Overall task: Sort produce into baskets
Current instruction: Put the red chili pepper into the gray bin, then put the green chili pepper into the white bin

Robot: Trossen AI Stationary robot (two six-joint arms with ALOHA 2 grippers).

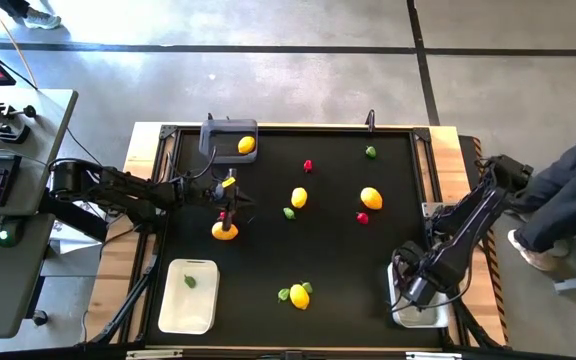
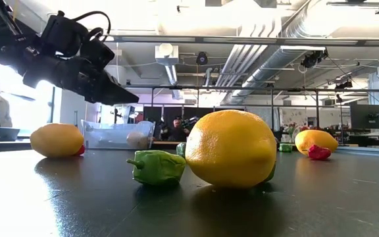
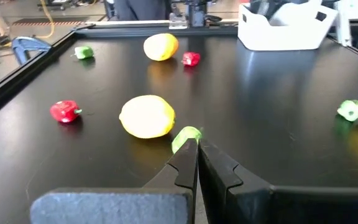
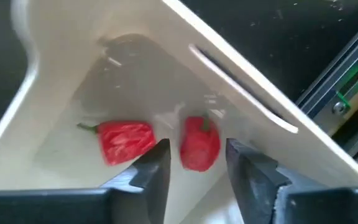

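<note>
My left gripper (image 1: 226, 205) hangs jaws closed, empty, above the orange (image 1: 225, 231). My right gripper (image 4: 197, 163) gapes over the right bin (image 4: 241, 87), two red pieces (image 4: 126, 140) inside. On the counter (image 1: 328, 250) I count four yellow fruits, three reds, four greens; three bins.

Both arms are matt black, built of blocky jointed segments with loose black cables. The left arm (image 1: 118, 190) carries a small yellow and red marking near its wrist. Flat, angular, dark fingers (image 4: 151, 168) taper to blunt tips.
</note>
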